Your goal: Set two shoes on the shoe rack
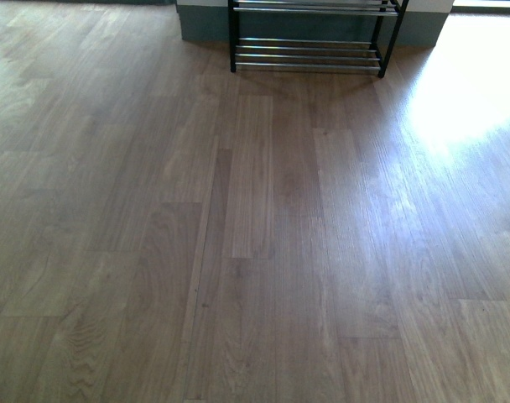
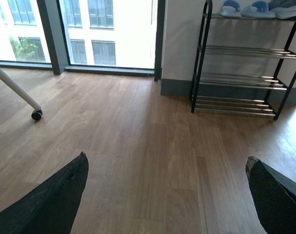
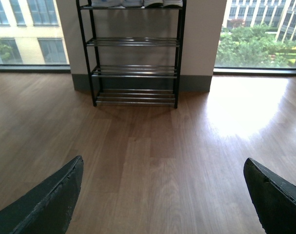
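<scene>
a black shoe rack (image 1: pixel 309 38) with chrome bars is seen at the far edge of a bare wooden floor (image 1: pixel 255 235), standing against a pale wall (image 3: pixel 201 34) with a grey skirting. only its two lowest tiers are caught in the front view, and neither arm is shown there. in the left wrist view the rack (image 2: pixel 240 63) is shown taller, with four tiers, and a pair of pale blue slides (image 2: pixel 245 9) is seen lying side by side on the top tier, with the white sole of a grey sneaker (image 2: pixel 286 9) just beside them to the right. in the right wrist view only the white soles of shoes (image 3: pixel 138 3) are visible along the top tier; the tiers below are bare bars. the left gripper (image 2: pixel 167 195) is held with its dark fingers (image 2: pixel 55 200) wide apart and nothing between them, above the floor and well apart from the rack. the right gripper (image 3: pixel 162 197) is likewise spread wide, with nothing held. large windows (image 2: pixel 89 29) are seen left of the wall, and a white leg on a castor (image 2: pixel 36 114) stands on the floor at far left.
</scene>
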`<state>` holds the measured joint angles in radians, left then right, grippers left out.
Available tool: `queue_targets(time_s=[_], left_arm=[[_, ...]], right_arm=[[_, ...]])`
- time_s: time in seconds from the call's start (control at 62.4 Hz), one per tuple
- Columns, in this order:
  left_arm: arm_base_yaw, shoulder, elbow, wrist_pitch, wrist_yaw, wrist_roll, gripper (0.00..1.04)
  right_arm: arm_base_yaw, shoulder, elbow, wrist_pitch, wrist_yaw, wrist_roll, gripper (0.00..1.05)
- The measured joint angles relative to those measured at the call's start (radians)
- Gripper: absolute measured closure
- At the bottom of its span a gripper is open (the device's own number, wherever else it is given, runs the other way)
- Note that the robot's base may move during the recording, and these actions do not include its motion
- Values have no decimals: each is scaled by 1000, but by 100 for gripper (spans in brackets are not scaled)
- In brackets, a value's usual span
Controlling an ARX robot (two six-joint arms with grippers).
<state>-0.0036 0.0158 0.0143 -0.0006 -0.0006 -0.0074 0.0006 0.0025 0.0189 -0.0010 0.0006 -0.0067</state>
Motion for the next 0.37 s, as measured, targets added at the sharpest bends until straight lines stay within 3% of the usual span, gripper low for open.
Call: queue_targets(time_s=[0.368], left_arm=[[0,0,0,0,0,0,9]], right_arm=[[0,0,0,0,0,0,9]])
